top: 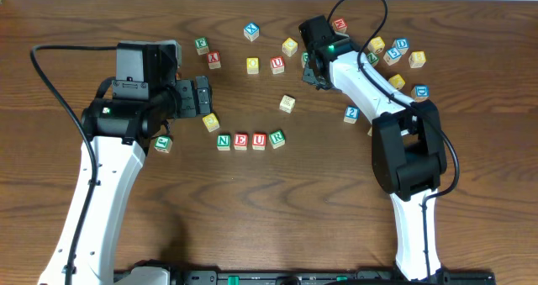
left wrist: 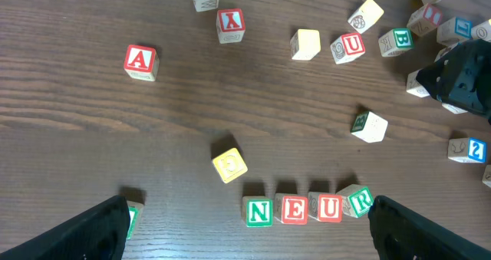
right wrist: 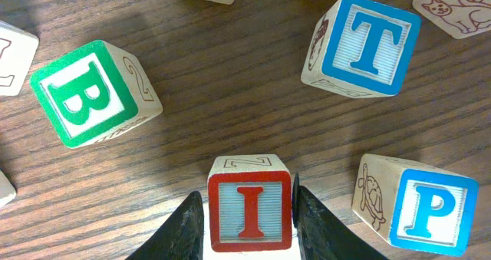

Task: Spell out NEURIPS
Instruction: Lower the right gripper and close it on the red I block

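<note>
Right tool (right wrist: 249, 223) straddles red I cube (right wrist: 249, 206), blue P cube (right wrist: 430, 210) just beside

Room rt of NEUR row (top: 250, 140); B (right wrist: 96, 93), T (right wrist: 368, 44), P (right wrist: 420, 210) cubes near I (right wrist: 249, 210).

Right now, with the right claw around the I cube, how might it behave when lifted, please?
Probably rigid: the I cube looks like solid wood. Its flat sides sit square in the right claw, so it should not roll or twist. Smooth painted faces might slip if gripped lightly.
</note>
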